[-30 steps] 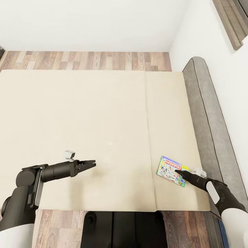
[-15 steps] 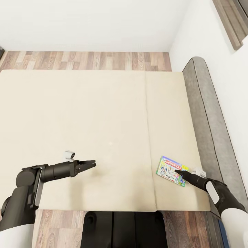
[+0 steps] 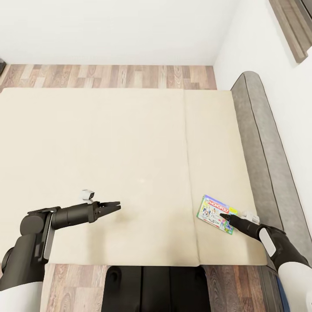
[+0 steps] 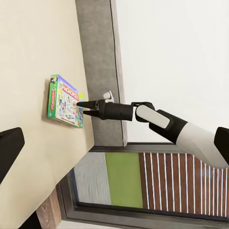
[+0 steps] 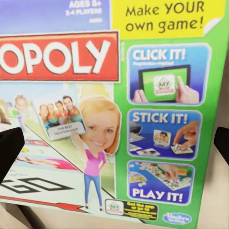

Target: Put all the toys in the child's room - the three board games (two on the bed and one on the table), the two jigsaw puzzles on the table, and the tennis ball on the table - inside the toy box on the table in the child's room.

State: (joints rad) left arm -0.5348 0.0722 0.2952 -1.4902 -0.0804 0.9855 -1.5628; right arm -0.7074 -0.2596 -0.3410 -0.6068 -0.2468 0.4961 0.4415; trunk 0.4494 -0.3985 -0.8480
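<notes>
One board game (image 3: 214,214), a green-and-white Monopoly box, lies flat on the beige bed (image 3: 108,143) near its front right corner. My right gripper (image 3: 224,215) is open with its tips over the right part of the box's lid. In the right wrist view the box lid (image 5: 114,119) sits between the two spread fingers (image 5: 9,152). My left gripper (image 3: 117,206) hangs open over bare mattress, far left of the box. The left wrist view looks across at the box (image 4: 63,100) and the right gripper (image 4: 78,104). The table and the toy box are out of view.
A grey headboard (image 3: 260,143) runs along the bed's right side against the white wall. Wood floor (image 3: 108,76) lies beyond the bed's far edge. A window frame (image 3: 294,26) is at the upper right. My dark base (image 3: 151,288) stands at the bed's front edge.
The head view has shifted very slightly, so the camera moved. Both arms and the board game stay where they were.
</notes>
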